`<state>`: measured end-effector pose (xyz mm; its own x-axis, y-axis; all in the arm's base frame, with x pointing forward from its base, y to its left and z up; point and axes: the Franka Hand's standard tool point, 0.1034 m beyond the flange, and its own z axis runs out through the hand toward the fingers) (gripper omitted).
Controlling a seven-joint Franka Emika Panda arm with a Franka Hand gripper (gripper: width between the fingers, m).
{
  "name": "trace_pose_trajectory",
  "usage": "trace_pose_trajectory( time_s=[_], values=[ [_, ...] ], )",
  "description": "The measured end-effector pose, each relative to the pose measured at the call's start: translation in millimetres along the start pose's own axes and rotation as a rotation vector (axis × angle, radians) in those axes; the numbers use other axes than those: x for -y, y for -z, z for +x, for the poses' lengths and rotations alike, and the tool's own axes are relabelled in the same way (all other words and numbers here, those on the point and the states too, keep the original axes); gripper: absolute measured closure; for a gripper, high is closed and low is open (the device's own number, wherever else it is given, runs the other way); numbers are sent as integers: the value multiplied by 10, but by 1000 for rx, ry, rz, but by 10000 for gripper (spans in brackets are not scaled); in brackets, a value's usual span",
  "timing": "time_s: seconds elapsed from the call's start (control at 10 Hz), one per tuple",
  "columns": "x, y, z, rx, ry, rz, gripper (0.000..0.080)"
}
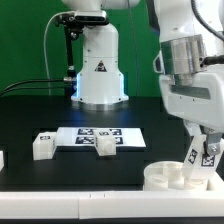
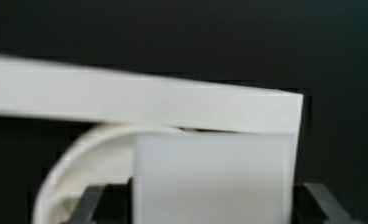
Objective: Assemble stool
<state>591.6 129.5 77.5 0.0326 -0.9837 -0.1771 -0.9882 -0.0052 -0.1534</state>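
The round white stool seat (image 1: 170,178) lies on the black table at the front of the exterior view's right. My gripper (image 1: 203,147) is shut on a white stool leg (image 1: 208,155) with black-and-white tags, held slightly tilted just above the seat's right side. I cannot tell whether the leg touches the seat. In the wrist view the same leg (image 2: 207,175) fills the space between the two dark fingers (image 2: 96,200) of my gripper (image 2: 207,205). A curved piece of the seat's rim (image 2: 83,160) shows beside it. A blurred long white part (image 2: 145,98) crosses behind.
The marker board (image 1: 85,133) lies flat mid-table. One loose white leg (image 1: 43,145) sits by its left end and another (image 1: 103,147) at its front edge. The robot's white base (image 1: 98,75) stands behind. A white piece (image 1: 2,158) shows at the left edge.
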Motion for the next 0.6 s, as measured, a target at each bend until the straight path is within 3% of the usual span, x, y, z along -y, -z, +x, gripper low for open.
trace_pose_trajectory(
  time_s=[0.1,0.2,0.3,0.4,0.5,0.6],
  values=[
    [-1,-2,-3,1,-1,0,454],
    [-3,-4,-5,1,6,-1,395],
    [-4,-5,-8,1,10,-1,235],
    [3,15,-23,2,93,-3,235],
    [28,79,-53,7,179,-1,167],
    [46,141,-82,10,300,-1,155]
  ],
)
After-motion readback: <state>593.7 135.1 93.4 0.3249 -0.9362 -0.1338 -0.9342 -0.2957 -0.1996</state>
